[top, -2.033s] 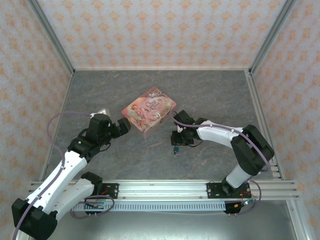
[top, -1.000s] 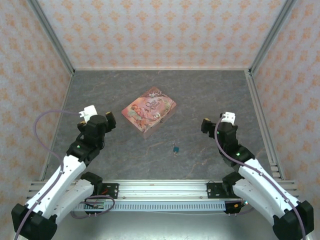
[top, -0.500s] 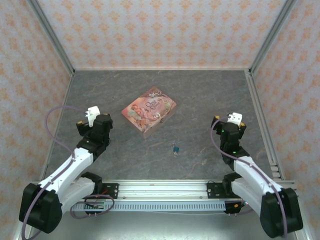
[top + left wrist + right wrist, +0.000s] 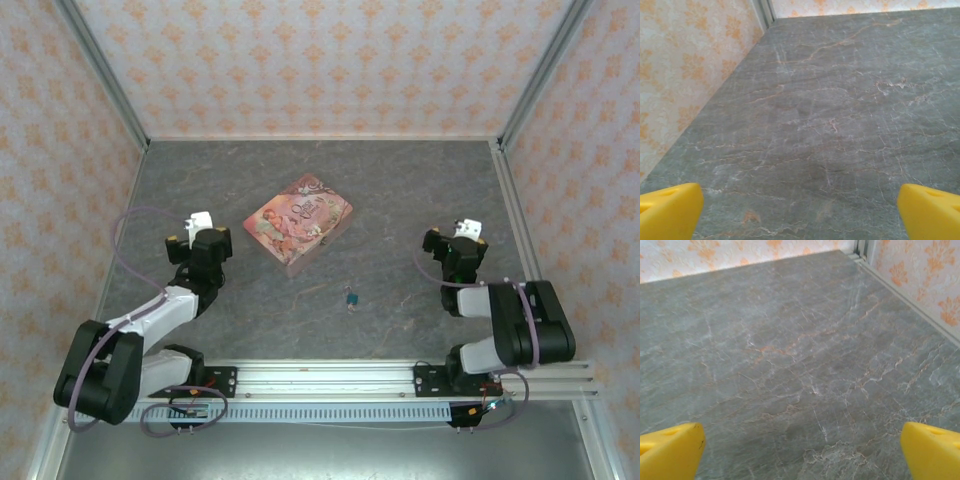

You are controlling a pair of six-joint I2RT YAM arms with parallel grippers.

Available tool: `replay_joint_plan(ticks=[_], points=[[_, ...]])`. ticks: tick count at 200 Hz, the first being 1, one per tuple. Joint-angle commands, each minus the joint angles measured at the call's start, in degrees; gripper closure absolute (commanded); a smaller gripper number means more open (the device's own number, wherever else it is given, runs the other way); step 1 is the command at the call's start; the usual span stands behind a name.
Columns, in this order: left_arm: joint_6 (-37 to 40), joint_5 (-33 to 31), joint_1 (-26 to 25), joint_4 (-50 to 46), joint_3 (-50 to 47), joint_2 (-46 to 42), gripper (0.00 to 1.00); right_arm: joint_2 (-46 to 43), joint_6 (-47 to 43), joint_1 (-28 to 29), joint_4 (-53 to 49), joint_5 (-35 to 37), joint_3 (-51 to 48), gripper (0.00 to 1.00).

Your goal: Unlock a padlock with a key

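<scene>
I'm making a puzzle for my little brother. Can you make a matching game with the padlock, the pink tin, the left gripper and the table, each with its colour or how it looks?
Things:
1. padlock
2. pink tin
3. left gripper
4. table

Descriptions:
A. grey with marble veins
B. open, with yellow fingers wide apart
C. tiny and blue, lying apart from the tin
D. has pictures on its lid

Pairs: 1-C, 2-D, 3-B, 4-A

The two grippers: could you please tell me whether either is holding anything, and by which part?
Nothing is held. The left gripper and right gripper are both open over bare table; the padlock lies untouched between the arms.
</scene>
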Motion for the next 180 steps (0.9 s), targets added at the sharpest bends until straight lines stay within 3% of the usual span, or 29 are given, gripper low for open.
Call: replay_joint_plan(ticks=[1, 24, 37, 89, 122, 180], points=[[3.74, 2.12, 0.67, 11.31, -1.12, 3.11, 0.0, 2.48, 0.33, -0.64, 7.5, -3.82, 0.94, 0.01], [5.5, 5.56, 1.06, 14.63, -1.01, 4.94, 0.0, 2.47, -0.05, -1.0, -0.34, -6.42, 5.17, 0.01], [5.92, 7.23, 1.2, 17.4, -1.58, 5.75, 0.0, 2.9, -0.07, -1.28, -9.81, -7.32, 10.22, 0.01], [5.23, 13.86, 4.93, 30.36, -3.2, 15.56, 0.0, 2.92, 0.65, -1.61, -8.42, -6.11, 9.79, 0.01], [2.24, 19.51, 9.12, 21.51, 2.36, 17.6, 0.0, 2.89, 0.63, -1.61, -8.47, -6.14, 9.71, 0.01], [2.42, 19.66, 9.26, 22.16, 2.21, 17.73, 0.0, 2.86, 0.46, -1.59, -8.46, -6.03, 9.77, 0.01]])
